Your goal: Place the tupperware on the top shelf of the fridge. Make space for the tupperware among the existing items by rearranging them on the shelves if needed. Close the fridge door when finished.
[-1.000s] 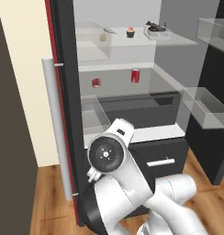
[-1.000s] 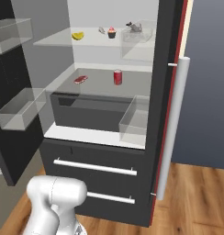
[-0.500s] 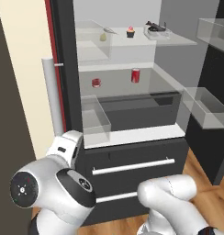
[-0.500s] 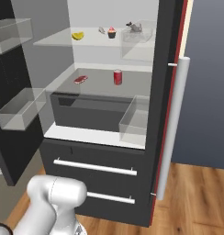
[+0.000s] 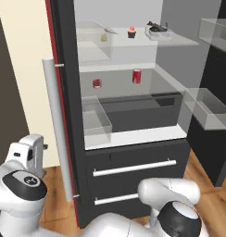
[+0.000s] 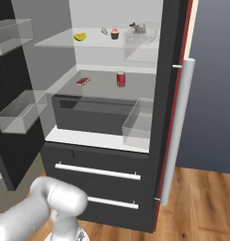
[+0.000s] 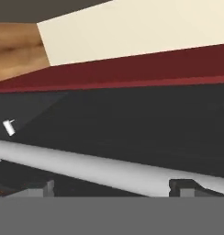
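Silver door handle (image 7: 109, 170) crosses between claw (image 7: 109, 187) tips (spread wide, untouching); fridge (image 7: 132, 119) panel beyond.

Dark grey fridge (image 5: 133, 162), silver handle (image 5: 57, 129), red can (image 5: 137, 76).

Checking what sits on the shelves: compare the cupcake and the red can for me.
The cupcake stands on the top shelf; the red can stands on the shelf below. The cupcake is squat, with pink topping over a dark wrapper; the red can is a taller, plain cylinder. Both stand upright.
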Controlling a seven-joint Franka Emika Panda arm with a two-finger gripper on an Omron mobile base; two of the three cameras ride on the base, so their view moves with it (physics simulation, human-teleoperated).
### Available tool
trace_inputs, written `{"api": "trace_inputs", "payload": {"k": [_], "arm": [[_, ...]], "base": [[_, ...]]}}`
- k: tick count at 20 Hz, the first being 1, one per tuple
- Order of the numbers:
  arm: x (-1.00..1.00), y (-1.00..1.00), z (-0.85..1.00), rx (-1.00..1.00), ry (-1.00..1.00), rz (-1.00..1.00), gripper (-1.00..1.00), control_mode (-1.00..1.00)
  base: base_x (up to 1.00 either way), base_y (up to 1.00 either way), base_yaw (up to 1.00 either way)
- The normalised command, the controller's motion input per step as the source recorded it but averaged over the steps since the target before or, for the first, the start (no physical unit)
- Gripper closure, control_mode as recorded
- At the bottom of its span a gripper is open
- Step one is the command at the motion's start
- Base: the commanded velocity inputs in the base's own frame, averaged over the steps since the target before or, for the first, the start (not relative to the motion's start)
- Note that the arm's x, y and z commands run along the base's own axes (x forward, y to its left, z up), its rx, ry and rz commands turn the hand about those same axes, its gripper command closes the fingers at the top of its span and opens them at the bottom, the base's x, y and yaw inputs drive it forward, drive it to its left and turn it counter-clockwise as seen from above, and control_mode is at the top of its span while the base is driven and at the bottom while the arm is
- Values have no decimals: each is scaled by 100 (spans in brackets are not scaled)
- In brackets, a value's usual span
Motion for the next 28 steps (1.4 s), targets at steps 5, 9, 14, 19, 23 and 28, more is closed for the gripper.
{"api": "trace_inputs", "payload": {"k": [5, 9, 14, 19, 23, 28], "arm": [[64, 6, -28, -13, 0, -13, -100, -100], [76, 1, -26, -17, 2, -17, -100, -100], [80, -2, -20, -11, 3, -17, -100, -100], [68, -38, -13, -5, 8, -14, -100, -100], [15, -91, -7, -1, 7, -19, -100, -100], [1, -100, -8, 0, 3, -19, -100, -100]], "base": [[0, 0, 0], [0, 0, 0], [0, 0, 0], [0, 0, 0], [0, 0, 0], [0, 0, 0]]}}
